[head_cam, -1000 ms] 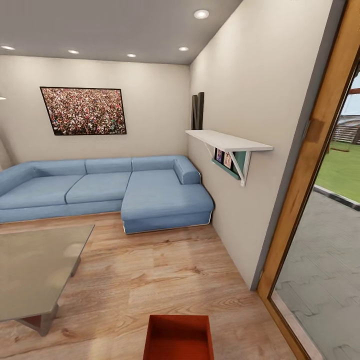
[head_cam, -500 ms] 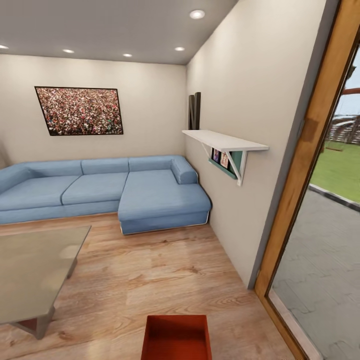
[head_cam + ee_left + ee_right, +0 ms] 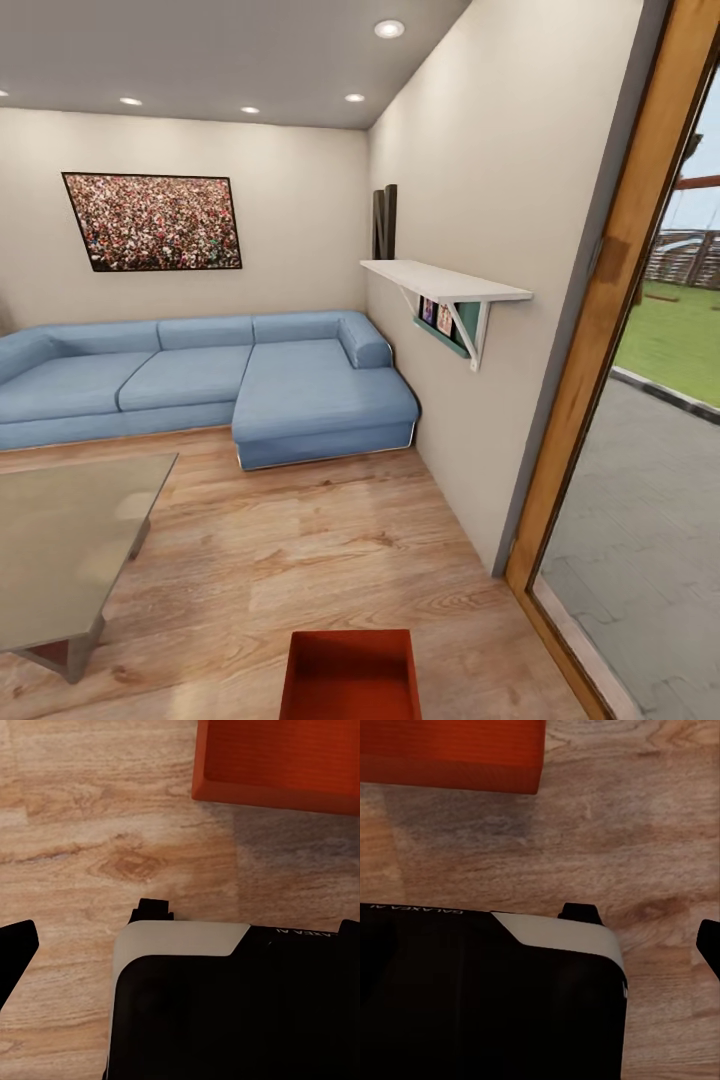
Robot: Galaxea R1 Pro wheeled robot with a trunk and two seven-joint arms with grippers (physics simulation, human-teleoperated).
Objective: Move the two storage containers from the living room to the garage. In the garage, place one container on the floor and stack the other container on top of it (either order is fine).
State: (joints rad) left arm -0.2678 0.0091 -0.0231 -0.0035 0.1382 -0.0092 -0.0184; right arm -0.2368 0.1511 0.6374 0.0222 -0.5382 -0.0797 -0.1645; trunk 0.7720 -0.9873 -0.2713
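I am in the living room, on its light wood-plank floor (image 3: pixel 300 540). One orange-red storage container (image 3: pixel 350 675) sits open-topped on the planks at the bottom middle of the head view, just ahead of my base. Its wall also appears in the left wrist view (image 3: pixel 277 761) and the right wrist view (image 3: pixel 450 754). My left gripper (image 3: pixel 180 937) hangs open above my black-and-white base (image 3: pixel 225 1020), one dark fingertip (image 3: pixel 15 949) far out to the side. My right gripper (image 3: pixel 540 937) hangs likewise, one fingertip (image 3: pixel 710 945) far out at the picture's edge. Neither holds anything. The garage is out of view.
A blue sectional sofa (image 3: pixel 200 375) lines the back wall. A low glass-topped table (image 3: pixel 60 540) stands at the left. On the right wall is a white shelf (image 3: pixel 445 280), and beyond it a wood-framed glass door (image 3: pixel 590 400) opens onto a paved patio (image 3: pixel 640 520).
The whole head view has drifted slightly left, so the camera has turned a little to the right. The container keeps its place at the bottom of the picture.
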